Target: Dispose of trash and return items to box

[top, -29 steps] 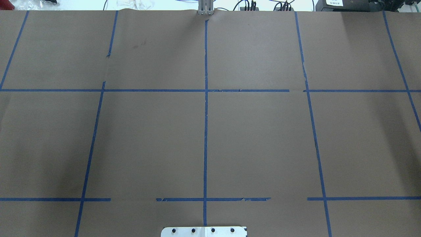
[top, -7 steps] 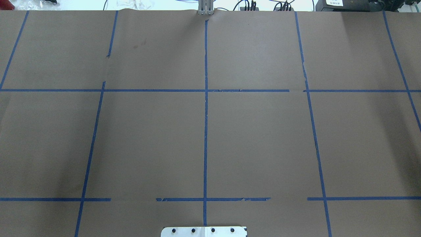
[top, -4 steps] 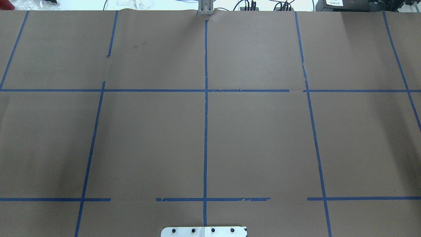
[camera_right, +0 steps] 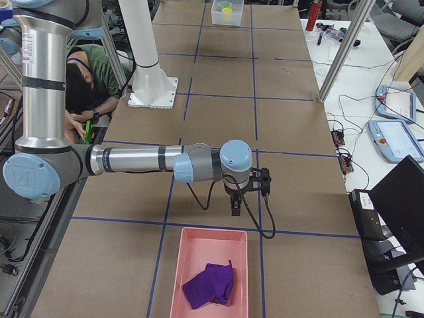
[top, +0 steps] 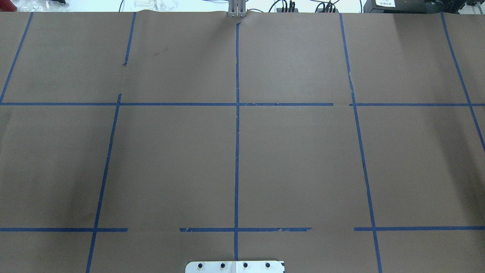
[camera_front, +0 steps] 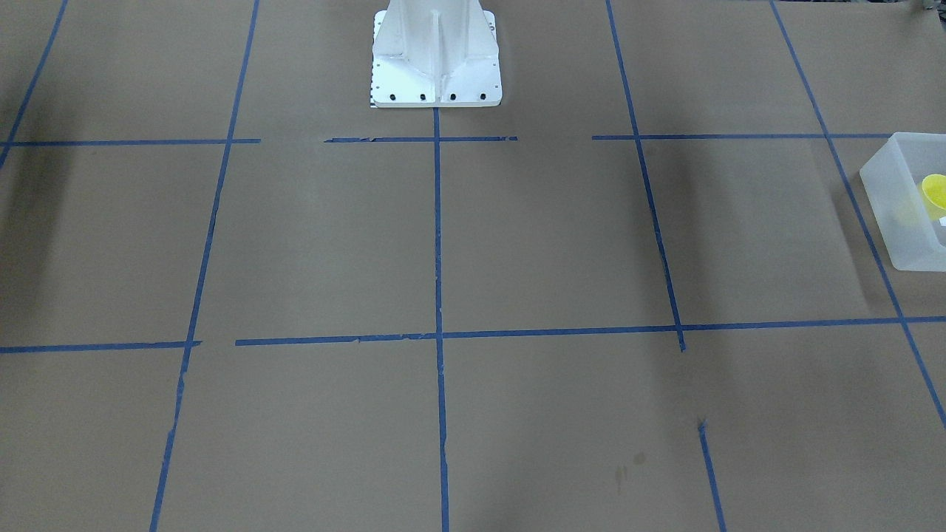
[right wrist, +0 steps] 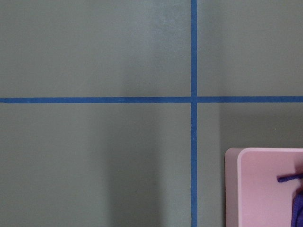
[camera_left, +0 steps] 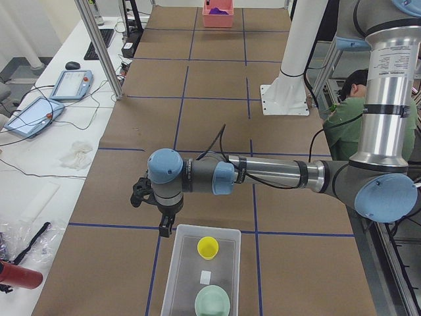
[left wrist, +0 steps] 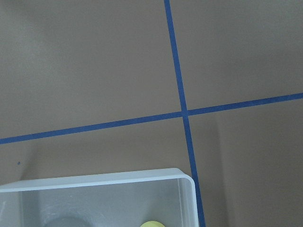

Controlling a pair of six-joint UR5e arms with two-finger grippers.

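The frosted white box (camera_left: 172, 266) stands at the table's left end. The yellow cup (camera_left: 208, 247) and the mint-green bowl (camera_left: 212, 303) sit inside it, with a small white label between them. My left gripper (camera_left: 167, 229) hangs just outside the box's rim; I cannot tell whether it is open or shut. The left wrist view shows the box's corner (left wrist: 94, 178) and a sliver of the cup (left wrist: 151, 223). The front view shows the box (camera_front: 890, 210) and the cup (camera_front: 935, 193) at its right edge. My right gripper (camera_right: 235, 209) hovers beside a pink tray (camera_right: 177, 278); I cannot tell its state.
The pink tray holds a crumpled purple cloth (camera_right: 211, 285), also seen in the right wrist view (right wrist: 298, 203). The white robot pedestal (camera_front: 436, 59) stands at the table's middle edge. A seated person (camera_left: 355, 99) is behind it. Aluminium posts (camera_left: 99, 46) stand along the far side.
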